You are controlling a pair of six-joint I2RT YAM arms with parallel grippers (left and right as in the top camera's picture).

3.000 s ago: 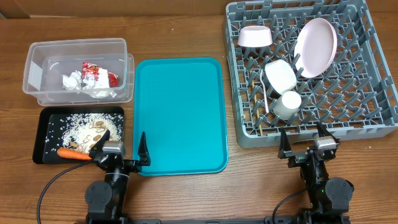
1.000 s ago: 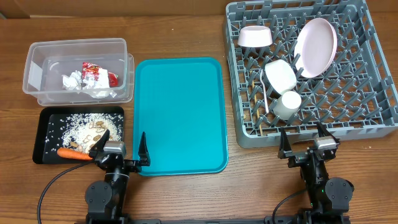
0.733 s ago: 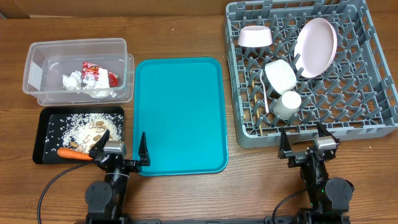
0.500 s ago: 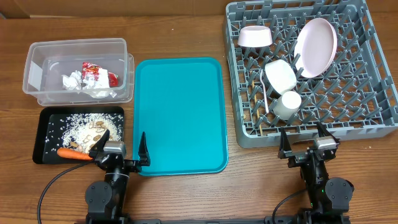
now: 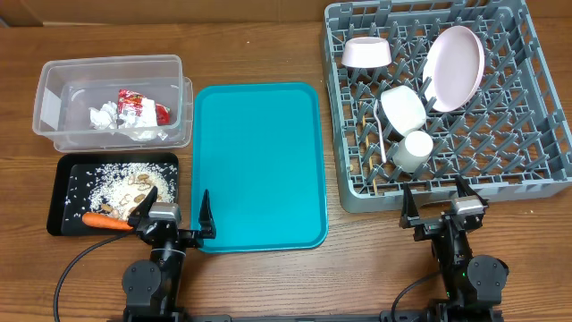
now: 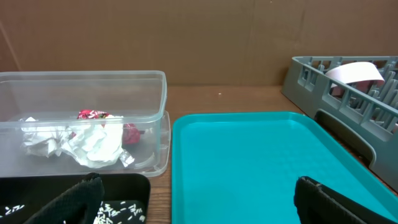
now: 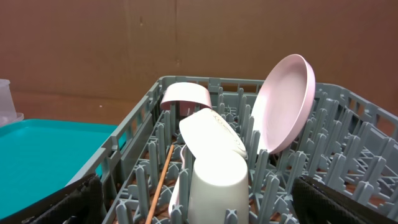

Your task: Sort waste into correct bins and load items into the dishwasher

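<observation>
The grey dishwasher rack (image 5: 547, 116) at the right holds a light pink plate (image 5: 454, 68), two bowls (image 5: 365, 52) (image 5: 404, 107), a cup (image 5: 415, 150), a fork (image 5: 382, 125) and chopsticks (image 7: 163, 174). A crumpled napkin (image 5: 105, 114) and a red wrapper (image 5: 138, 107) lie in the clear tub (image 5: 54, 80). Rice scraps (image 5: 125, 183) and a carrot (image 5: 105, 220) lie in the black tray (image 5: 63, 192). My left gripper (image 5: 173, 213) stands open at the table's front, straddling the black tray's corner and the teal tray's edge. In front of the rack my right gripper (image 5: 437, 204) is open and holds nothing.
The teal tray (image 5: 259, 161) lies bare in the middle, between the bins and the rack. Brown wooden table (image 5: 268, 277) runs along the front around both arm bases. A brown wall (image 6: 186, 37) closes the far side.
</observation>
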